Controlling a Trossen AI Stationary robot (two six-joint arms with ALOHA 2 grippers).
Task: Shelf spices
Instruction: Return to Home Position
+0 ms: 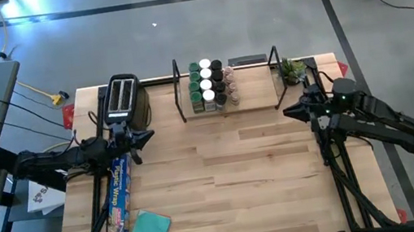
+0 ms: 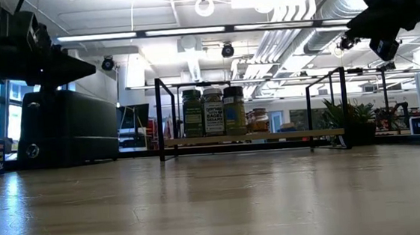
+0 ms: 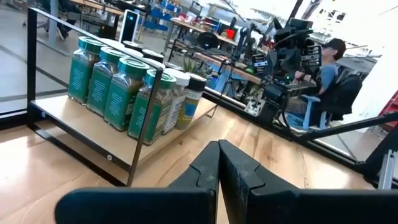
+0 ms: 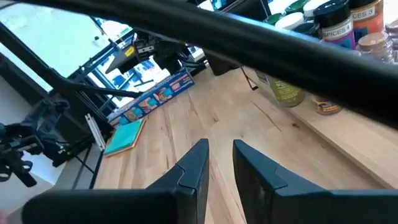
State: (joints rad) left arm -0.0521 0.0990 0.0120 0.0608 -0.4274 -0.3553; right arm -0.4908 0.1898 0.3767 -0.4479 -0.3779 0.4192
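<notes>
The shelf (image 1: 255, 99) stands at the table's far middle, a light-wood board between black metal end frames. Several spice jars (image 1: 211, 85) with green, white, black and tan tops stand upright in rows on its left half; they also show in the low view (image 2: 213, 111) and the left wrist view (image 3: 124, 87). My left gripper (image 1: 144, 136) is shut and empty, above the table left of the shelf, pointing toward it. My right gripper (image 1: 289, 112) hangs right of the shelf near its right end frame, its fingers (image 4: 219, 163) a little apart and empty.
A black-and-silver toaster (image 1: 122, 100) stands at the far left beside the shelf. A small green potted plant (image 1: 292, 69) stands at the far right. A long blue plastic-wrap box (image 1: 119, 197) and a teal cloth (image 1: 150, 231) lie near the left front. A person sits beyond the table (image 3: 326, 68).
</notes>
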